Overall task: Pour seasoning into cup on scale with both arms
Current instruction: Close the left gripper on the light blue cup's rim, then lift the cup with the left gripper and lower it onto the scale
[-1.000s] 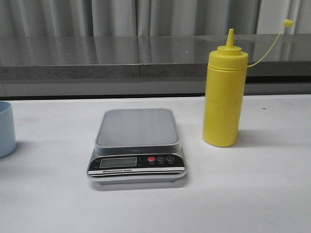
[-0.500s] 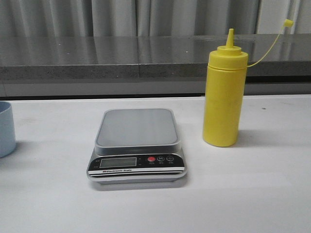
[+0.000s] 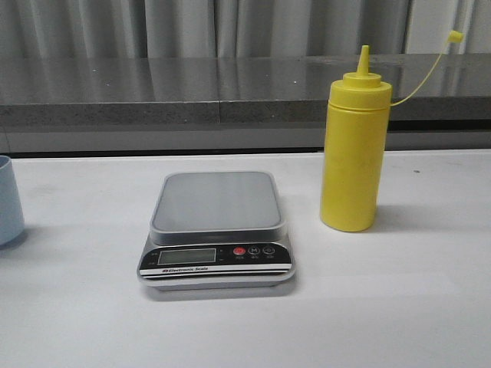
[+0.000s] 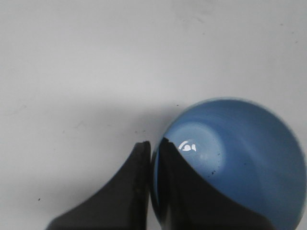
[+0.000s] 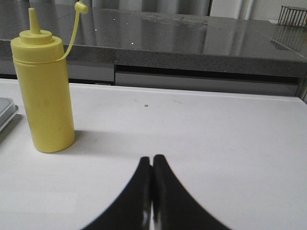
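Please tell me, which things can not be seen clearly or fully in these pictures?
- Cup: front view's left edge cuts off most of it.
- Cup in left wrist view: the left tool covers part; it grips the rim.
- Scale: display digits too small to read.
- Scale in right wrist view: only a corner shows.
- Bottle: opaque, fill level hidden.
- Right tool: fingers together, well apart from the bottle.

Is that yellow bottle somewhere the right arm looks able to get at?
Probably yes. The bottle stands upright on bare table, with nothing between it and the right pincer. That pincer is shut, though, so it would need to open first.
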`<move>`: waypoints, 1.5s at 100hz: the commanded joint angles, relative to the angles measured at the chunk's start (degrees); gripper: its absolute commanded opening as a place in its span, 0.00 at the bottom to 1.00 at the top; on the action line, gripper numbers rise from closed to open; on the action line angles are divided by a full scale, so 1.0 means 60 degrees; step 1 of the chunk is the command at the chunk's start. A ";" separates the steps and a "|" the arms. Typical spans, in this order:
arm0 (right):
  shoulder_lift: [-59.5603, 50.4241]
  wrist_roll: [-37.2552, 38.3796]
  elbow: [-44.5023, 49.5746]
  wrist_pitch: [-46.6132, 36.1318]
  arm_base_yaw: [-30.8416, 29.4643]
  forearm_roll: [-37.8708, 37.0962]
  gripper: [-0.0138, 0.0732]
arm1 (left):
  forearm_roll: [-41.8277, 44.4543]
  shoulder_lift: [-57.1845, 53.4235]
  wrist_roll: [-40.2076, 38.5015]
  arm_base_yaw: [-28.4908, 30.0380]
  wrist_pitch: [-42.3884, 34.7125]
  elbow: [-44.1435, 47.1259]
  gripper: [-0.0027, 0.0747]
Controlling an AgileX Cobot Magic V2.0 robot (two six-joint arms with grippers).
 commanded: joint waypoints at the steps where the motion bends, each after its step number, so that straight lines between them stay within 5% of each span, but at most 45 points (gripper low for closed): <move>1: -0.0202 -0.0003 -0.0213 -0.0748 -0.0031 -0.0044 0.08 | -0.0428 -0.0513 0.0047 -0.0030 0.0099 -0.0599 0.01; 40: -0.0202 -0.0003 -0.0213 -0.0748 -0.0031 -0.0044 0.08 | -0.0447 -0.0697 0.0459 -0.1685 0.2179 -0.3084 0.01; 92: -0.0202 -0.0003 -0.0213 -0.0748 -0.0031 -0.0044 0.08 | -0.0388 0.1274 0.0459 -0.4416 0.2501 -0.5682 0.01; 150: -0.0202 -0.0003 -0.0213 -0.0748 -0.0031 -0.0044 0.08 | -0.0170 0.2387 0.0459 -0.5134 0.2459 -0.6033 0.01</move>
